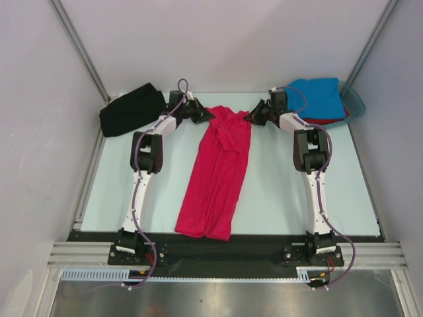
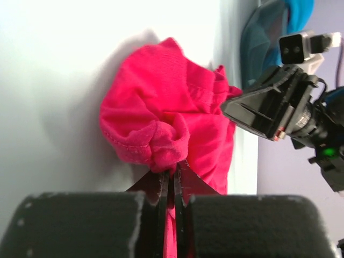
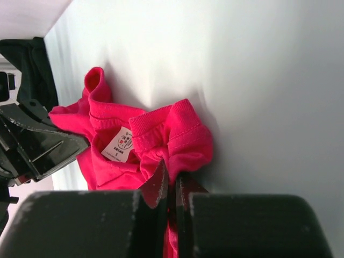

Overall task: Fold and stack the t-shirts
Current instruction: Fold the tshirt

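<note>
A crimson-pink t-shirt lies in a long narrow strip down the middle of the table, its neck end at the far side. My left gripper is shut on the left of that far end, with bunched pink cloth pinched between its fingers. At the right of the same end my right gripper is shut on the cloth beside the white neck label. A black t-shirt lies crumpled at the far left. On the far right a bright blue t-shirt rests over a red one.
A translucent teal tub holds the blue and red shirts at the far right corner. White walls with metal rails close in the table on both sides. The dark front strip carries both arm bases.
</note>
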Robot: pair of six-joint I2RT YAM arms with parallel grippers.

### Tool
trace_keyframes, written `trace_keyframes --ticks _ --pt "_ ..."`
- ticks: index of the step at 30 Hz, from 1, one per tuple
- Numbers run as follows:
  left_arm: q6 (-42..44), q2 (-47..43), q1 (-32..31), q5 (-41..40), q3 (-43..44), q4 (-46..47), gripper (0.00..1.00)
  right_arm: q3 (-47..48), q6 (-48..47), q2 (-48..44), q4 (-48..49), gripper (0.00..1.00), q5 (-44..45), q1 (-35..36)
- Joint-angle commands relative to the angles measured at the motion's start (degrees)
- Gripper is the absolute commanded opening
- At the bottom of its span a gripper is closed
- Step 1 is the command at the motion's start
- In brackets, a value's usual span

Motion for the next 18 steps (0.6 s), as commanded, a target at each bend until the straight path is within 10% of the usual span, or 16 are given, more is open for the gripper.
trace_keyframes --ticks 1,16,18 --pt "-1.1 -1.5 1.1 -1.0 3.1 5.1 0.00 5.1 -1.8 3.0 1.0 0.00 -2.0 -1.1" --pt "-2.4 -2.9 6.7 -6.2 3.4 6.5 0.08 29.9 0.7 12.8 -2.3 0.00 2.6 -4.1" --pt "-4.6 -0.9 6.6 -4.5 5.6 8.6 0.19 30.1 0.6 13.0 -1.8 0.21 2.5 -4.1"
